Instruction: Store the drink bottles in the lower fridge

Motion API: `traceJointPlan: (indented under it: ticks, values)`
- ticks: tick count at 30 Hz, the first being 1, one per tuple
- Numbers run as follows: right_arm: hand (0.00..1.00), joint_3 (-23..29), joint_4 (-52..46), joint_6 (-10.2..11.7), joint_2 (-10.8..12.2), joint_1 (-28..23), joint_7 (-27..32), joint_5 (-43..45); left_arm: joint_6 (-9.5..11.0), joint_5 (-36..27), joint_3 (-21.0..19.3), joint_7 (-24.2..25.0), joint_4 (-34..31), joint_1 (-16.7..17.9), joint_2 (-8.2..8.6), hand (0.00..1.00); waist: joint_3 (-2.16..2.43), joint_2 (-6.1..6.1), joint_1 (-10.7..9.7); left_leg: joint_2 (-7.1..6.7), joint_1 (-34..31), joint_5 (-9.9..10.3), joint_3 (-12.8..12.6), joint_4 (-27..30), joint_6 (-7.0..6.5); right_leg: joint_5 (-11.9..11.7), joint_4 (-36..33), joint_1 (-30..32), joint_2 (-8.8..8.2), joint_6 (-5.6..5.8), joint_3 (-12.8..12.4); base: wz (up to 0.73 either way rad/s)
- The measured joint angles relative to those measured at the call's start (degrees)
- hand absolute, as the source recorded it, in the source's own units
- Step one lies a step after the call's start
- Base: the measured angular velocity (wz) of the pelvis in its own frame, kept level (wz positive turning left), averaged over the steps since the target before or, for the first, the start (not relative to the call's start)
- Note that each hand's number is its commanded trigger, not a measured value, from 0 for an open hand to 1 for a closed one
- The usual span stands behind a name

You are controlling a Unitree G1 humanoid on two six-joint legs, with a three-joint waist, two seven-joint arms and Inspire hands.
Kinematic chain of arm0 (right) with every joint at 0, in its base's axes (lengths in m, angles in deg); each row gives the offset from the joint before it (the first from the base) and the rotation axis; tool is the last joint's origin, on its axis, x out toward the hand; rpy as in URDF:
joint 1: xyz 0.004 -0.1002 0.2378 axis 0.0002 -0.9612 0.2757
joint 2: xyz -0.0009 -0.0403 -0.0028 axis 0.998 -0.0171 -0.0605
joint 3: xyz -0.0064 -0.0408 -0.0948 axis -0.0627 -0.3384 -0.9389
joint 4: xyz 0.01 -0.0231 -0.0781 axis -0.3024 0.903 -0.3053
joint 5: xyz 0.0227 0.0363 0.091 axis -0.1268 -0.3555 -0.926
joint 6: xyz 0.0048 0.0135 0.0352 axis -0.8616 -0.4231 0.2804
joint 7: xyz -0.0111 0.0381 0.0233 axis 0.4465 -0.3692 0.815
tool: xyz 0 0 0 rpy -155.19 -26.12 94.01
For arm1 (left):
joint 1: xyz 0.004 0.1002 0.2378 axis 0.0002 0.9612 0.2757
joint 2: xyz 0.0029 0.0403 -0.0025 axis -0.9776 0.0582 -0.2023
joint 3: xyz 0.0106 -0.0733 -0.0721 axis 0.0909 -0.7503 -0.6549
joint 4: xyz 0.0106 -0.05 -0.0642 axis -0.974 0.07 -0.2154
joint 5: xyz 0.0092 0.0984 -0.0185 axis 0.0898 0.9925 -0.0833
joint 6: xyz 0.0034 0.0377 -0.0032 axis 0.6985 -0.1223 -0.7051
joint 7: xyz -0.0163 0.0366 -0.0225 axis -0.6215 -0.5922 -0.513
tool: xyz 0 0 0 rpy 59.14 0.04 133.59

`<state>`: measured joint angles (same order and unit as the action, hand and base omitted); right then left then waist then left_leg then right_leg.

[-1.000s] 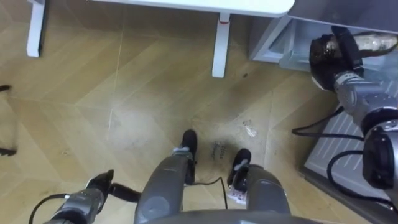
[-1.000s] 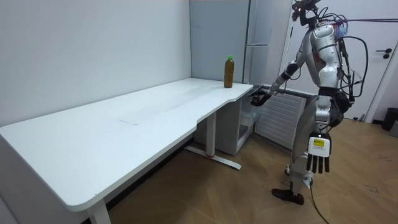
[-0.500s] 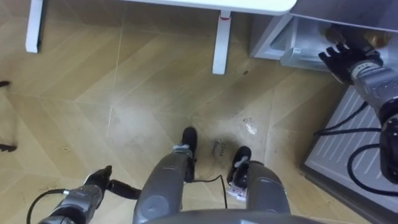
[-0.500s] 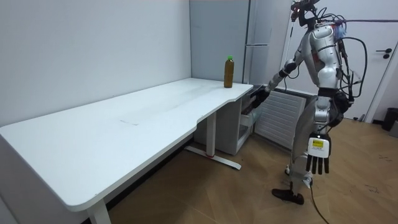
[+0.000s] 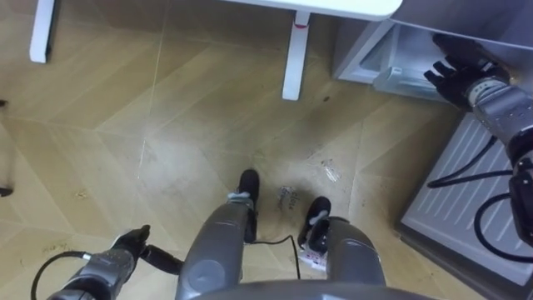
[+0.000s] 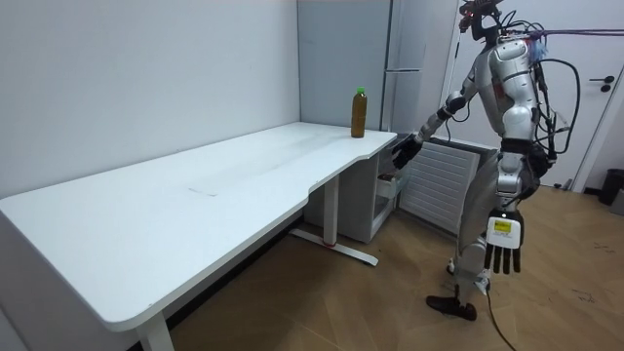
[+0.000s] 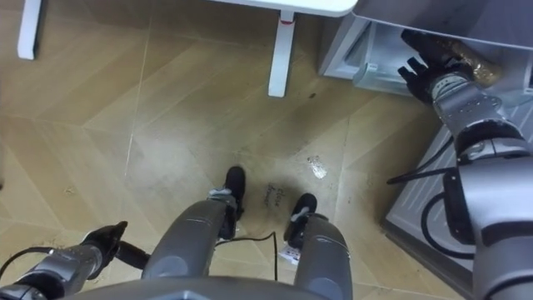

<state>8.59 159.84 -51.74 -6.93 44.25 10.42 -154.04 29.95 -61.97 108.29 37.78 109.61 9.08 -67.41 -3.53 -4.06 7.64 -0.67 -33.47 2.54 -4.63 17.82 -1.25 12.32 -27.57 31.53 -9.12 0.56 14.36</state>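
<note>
A second ago, gripping a brown drink in the right robot hand (image 5: 460, 68), out over the fridge door (image 5: 466, 196). Now reaching into the open lower fridge (image 5: 379, 62) with fingers spread and nothing in them. Just beside that hand, inside the compartment, a brownish shape (image 7: 471, 62). Most likely the released drink, though too hidden to be sure. Probably means one drink delivered and the arm free to pull back.

Standing at the end of the bench (image 6: 195, 185), turned toward the fridge. Left robot hand (image 6: 504, 250) hanging at the side, fingers straight, carrying nothing.

Left to fetch: a second bottle (image 6: 358, 112), upright on the bench corner nearest the fridge and well apart from either hand. Looks like clear plastic filled with dark amber liquid, green cap on. Slim and tall, so likely easy to wrap fingers round but quick to topple if knocked near the top.
</note>
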Motion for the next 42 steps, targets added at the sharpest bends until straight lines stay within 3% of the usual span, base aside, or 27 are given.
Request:
traceJointPlan:
  ticks: [8,11,16,18,22,26,29,31,39,42]
  values:
    - [0.00,-0.01,0.40,-0.65,-0.10,-0.08,-0.53,0.14,-0.03,0.02,-0.57,-0.08,-0.03,0.04,0.01,0.00,0.17,0.37,-0.08,0.14,0.11,-0.01,0.37,0.65,0.02,-0.15,0.20,-0.85,0.24,-0.07,0.44,0.01]
    - [0.00,-0.02,1.38,-0.65,-0.69,-0.21,-1.97,2.44,-0.09,0.10,-0.57,-0.10,0.01,0.11,0.02,0.00,0.28,1.25,-0.16,0.11,0.60,-0.01,1.23,0.72,0.02,-0.38,1.08,-2.15,0.41,-0.02,1.28,0.12]
    - [0.00,0.04,1.99,-0.43,-1.73,-3.13,-7.28,6.75,-0.11,0.06,-1.38,0.37,-0.01,0.74,0.15,0.00,1.23,3.43,0.48,0.61,4.09,-0.02,1.72,-0.97,0.07,-1.70,5.90,-7.07,1.83,0.29,1.80,0.00]
    - [0.00,0.89,1.94,-0.45,-1.72,-4.36,-9.30,7.26,-0.08,0.22,-2.35,0.97,0.05,0.72,0.17,0.00,1.42,3.71,0.23,0.52,5.41,-0.13,1.98,-1.90,0.21,-1.78,6.35,-8.40,1.88,0.31,2.13,0.07]
    - [0.00,2.12,1.95,-0.02,-1.66,-11.15,-14.63,9.33,0.05,0.28,-6.47,1.64,-0.34,1.40,0.20,0.00,1.60,3.65,-1.05,0.40,9.64,-0.04,3.49,-3.38,0.60,-1.95,10.53,-14.55,2.48,0.43,4.35,0.21]
    - [0.00,3.36,1.73,0.09,-1.24,-19.21,-17.64,13.72,0.79,0.15,-8.15,1.46,-0.47,1.79,0.37,0.00,1.88,3.52,-1.84,0.24,12.53,0.13,3.65,-4.28,0.78,-2.22,13.11,-18.78,2.86,0.75,5.36,0.14]
    - [0.00,3.36,2.77,0.07,1.04,-25.80,-18.85,17.64,1.70,0.19,-9.18,0.96,-0.18,1.90,0.46,0.00,2.43,2.73,-2.76,0.39,14.51,0.23,2.21,-4.88,0.78,-2.26,14.51,-21.15,3.13,0.76,5.65,0.04]
    - [0.00,3.36,3.17,-0.03,2.73,-30.00,-19.72,20.65,2.89,0.30,-10.59,0.90,-0.08,3.25,1.13,0.00,2.67,2.24,-2.82,0.57,17.52,0.53,1.30,-6.20,1.10,-2.28,15.52,-22.97,3.34,0.73,4.59,-0.27]
    - [0.00,6.83,3.11,-0.50,3.51,-35.86,-21.37,23.62,3.47,0.47,-16.40,-0.27,-0.36,8.03,1.98,0.00,3.53,1.21,-4.42,1.63,23.62,2.62,-0.43,-6.43,1.73,-2.28,17.85,-28.92,4.48,0.61,2.90,-0.15]
    - [0.00,7.76,2.31,-0.48,4.28,-37.78,-21.93,26.26,3.47,0.51,-17.56,-0.31,-0.36,8.79,2.36,0.00,3.53,1.00,-4.56,1.76,24.56,3.07,-0.43,-6.00,1.83,-2.25,18.09,-30.17,4.64,0.59,2.90,0.00]
